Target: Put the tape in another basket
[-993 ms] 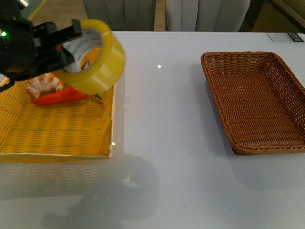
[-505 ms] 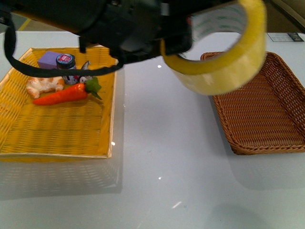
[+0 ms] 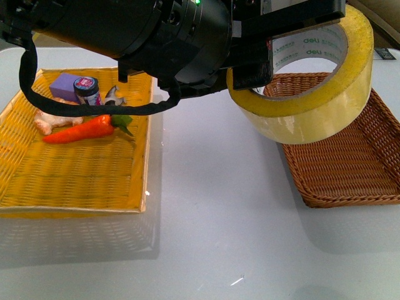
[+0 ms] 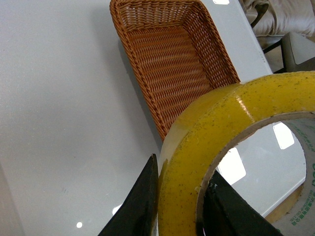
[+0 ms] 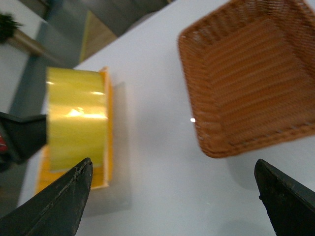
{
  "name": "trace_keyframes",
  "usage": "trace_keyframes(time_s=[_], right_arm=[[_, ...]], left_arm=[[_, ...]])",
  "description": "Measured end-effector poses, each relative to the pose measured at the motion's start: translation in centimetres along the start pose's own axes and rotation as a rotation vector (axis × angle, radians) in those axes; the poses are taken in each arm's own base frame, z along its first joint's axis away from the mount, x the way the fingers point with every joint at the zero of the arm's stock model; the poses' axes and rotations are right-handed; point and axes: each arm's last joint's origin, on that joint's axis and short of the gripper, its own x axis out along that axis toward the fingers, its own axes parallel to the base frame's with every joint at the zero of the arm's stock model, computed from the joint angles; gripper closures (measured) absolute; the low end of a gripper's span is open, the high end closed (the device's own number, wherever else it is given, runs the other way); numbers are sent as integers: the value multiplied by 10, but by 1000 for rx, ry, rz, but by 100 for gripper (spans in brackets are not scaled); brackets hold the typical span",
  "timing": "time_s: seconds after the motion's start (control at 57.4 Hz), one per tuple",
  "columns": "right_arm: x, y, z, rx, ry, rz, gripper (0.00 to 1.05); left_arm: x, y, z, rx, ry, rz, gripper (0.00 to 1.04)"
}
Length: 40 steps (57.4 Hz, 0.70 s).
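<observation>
Holding a wide roll of glossy translucent yellow packing tape (image 3: 315, 119) aloft beside a dark brown rectangular woven wicker basket (image 3: 350, 172).

Pinches the roll's (image 4: 197, 142) curved band in the left gripper (image 4: 182, 172), one black finger outside the smooth yellow wall and one inside the white printed cardboard core, clamped tight on it. Hangs the roll tilted above the smooth white table (image 3: 206, 219), close to the basket's (image 4: 167, 59) near left corner, hiding part of that sloping ribbed rim in the front view. Spreads the right gripper (image 5: 172, 191) wide apart, two dark tapered fingers closing on nothing, with the roll (image 5: 76, 125) and the basket (image 5: 256, 78) both beyond them. Shows, well to the left, a bright yellow flat-woven tray (image 3: 75, 181) holding an orange carrot (image 3: 81, 129), a purple block (image 3: 64, 84), a small dark-lidded jar (image 3: 87, 90) and a knobbly pale root (image 3: 50, 120).
</observation>
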Motion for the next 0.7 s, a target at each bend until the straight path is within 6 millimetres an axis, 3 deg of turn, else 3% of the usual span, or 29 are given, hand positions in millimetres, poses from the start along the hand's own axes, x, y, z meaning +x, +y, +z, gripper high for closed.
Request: trace_keyframes(time_s=[0.296, 0.697], right_arm=[[48, 14, -3, 29, 73, 215, 9], [83, 25, -11, 60, 146, 333, 9]], left_arm=[[-1, 2, 0, 4, 8, 7, 89], [-1, 2, 0, 3, 15, -5, 89]])
